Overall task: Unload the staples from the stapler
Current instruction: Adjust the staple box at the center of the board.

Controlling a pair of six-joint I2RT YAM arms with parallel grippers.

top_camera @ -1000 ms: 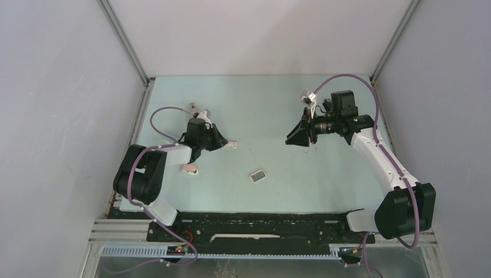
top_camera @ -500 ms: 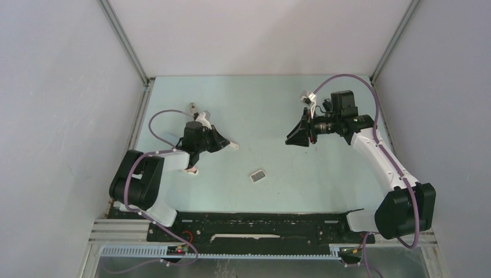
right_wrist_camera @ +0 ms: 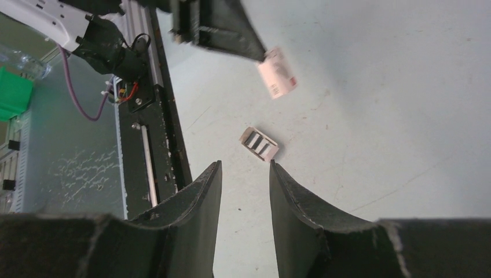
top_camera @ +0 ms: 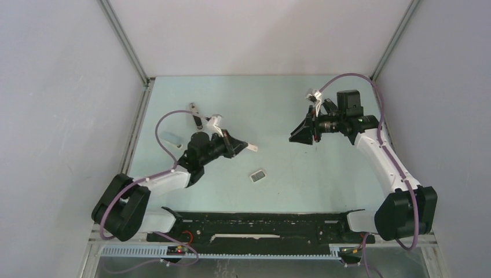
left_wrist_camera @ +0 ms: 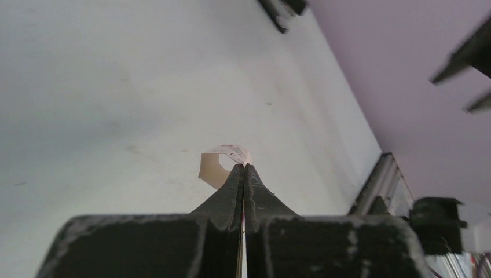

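The stapler (top_camera: 194,114), slim, dark and silver, lies at the back left of the table, apart from both grippers. My left gripper (top_camera: 242,146) (left_wrist_camera: 244,166) is shut on the edge of a small white and pink cardboard sleeve (top_camera: 251,148) (left_wrist_camera: 222,157) (right_wrist_camera: 277,73) and holds it above the table. Below it lies a small pale tray (top_camera: 258,175) (right_wrist_camera: 259,143) with grey strips in it that look like the staples. My right gripper (top_camera: 295,138) (right_wrist_camera: 244,164) hovers at the right, open, nothing between its fingers, pointing toward the tray.
A pale translucent piece (top_camera: 169,138) lies near the left wall, behind the left arm. A black rail (top_camera: 260,223) (right_wrist_camera: 151,116) runs along the near edge. Grey walls close in the table on the left, back and right.
The left gripper has shut on the sleeve and the arm has swung out toward the table's middle with it. The right gripper has shifted slightly to the right.
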